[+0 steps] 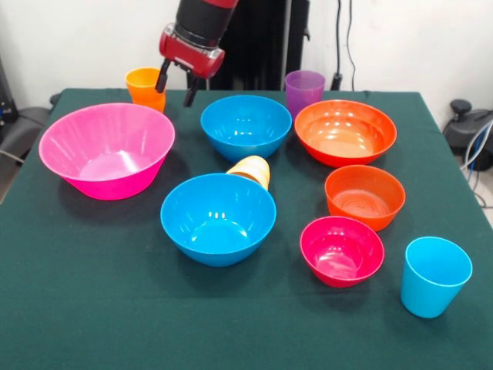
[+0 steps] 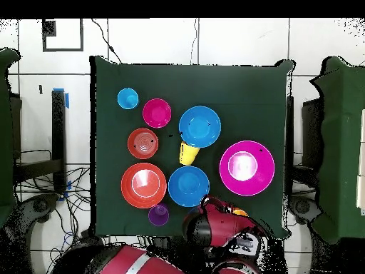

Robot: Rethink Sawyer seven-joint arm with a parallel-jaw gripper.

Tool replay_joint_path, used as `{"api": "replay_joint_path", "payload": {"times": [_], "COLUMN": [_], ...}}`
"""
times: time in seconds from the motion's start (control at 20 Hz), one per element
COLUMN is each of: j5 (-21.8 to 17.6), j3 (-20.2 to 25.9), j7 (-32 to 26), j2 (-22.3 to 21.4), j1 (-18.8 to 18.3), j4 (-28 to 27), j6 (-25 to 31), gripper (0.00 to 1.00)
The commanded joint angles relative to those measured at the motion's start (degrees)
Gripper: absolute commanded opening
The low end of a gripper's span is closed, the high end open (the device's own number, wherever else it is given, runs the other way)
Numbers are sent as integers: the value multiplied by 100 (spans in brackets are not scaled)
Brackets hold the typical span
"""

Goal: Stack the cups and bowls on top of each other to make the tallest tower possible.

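Gripper: your red-and-black gripper [image 1: 179, 86] hangs with fingers spread and empty, just beside the small orange plastic cup [image 1: 145, 85] at the table's far edge.
Cups and bowls: you see all standing separately on the green table [image 1: 92, 308]; the yellow-orange cup [image 1: 251, 169] lies tipped between two glossy blue bowls [image 1: 218, 218].

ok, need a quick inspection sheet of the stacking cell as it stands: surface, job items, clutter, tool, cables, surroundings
Surface: dark green cloth-covered table, flat.
Job's things: large pink plastic bowl; two medium blue plastic bowls; wide orange-red plastic bowl; small orange plastic bowl; small magenta plastic bowl; light blue plastic cup, orange plastic cup and translucent purple plastic cup upright; yellow-orange plastic cup on its side between the blue bowls. Nothing stacked.
Clutter: nothing seen.
Tool: red and black tool open, empty, hanging beside the orange cup.
Cables: dark cables on the wall behind the table; more on the floor, overhead view.
Surroundings: white wall, tiled floor.
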Motion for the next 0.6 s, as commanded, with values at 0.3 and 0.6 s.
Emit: {"api": "replay_joint_path", "payload": {"times": [0.3, 0.6], "j5": [-287, -288], "j3": [494, 554], "j7": [-210, 17], "j2": [-645, -407], "j1": [277, 257], "j4": [-302, -356], "j6": [1478, 1342], "gripper": [100, 100]}}
